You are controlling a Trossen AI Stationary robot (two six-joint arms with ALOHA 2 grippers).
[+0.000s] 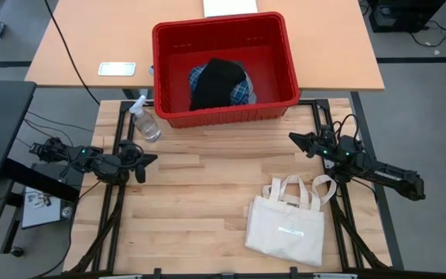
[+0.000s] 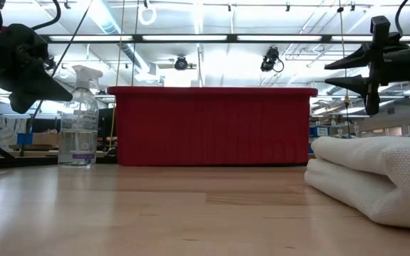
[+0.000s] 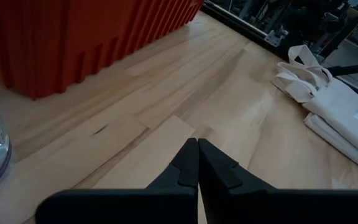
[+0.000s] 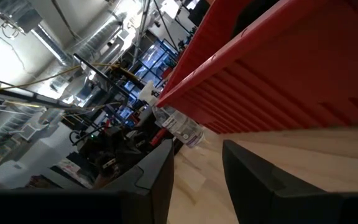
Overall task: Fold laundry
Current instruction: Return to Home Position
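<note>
We find the left end effector (image 1: 149, 160) empty, its fingers (image 3: 186, 171) pressed together. It hangs above the left side of the table (image 1: 200, 194), near the spray bottle (image 1: 145, 121). The right end effector (image 1: 296, 140) is likewise empty, its fingers (image 4: 260, 180) spread apart. It is raised over the table's right side and points toward the red bin (image 1: 231, 116). Neither touches any cloth.

Outward from there, the black shirt (image 1: 217, 81) lies in the red bin as a compact bundle. It rests on top of the blue-and-white plaid shirt (image 1: 244, 92), whose edges show on either side of it. No grey garment is visible — if any is present, it is hidden beneath these two. No garment lies on the table. The only cloth there is the cream tote bag (image 1: 286, 226), flat near the right arm, and it is no part of the laundry.

Our judgement is that the folding is still to be done, as far as the pictures show. What is left is taking the clothes out of the bin and folding them — both arms sit at the table's sides, seemingly at or near rest.
</note>
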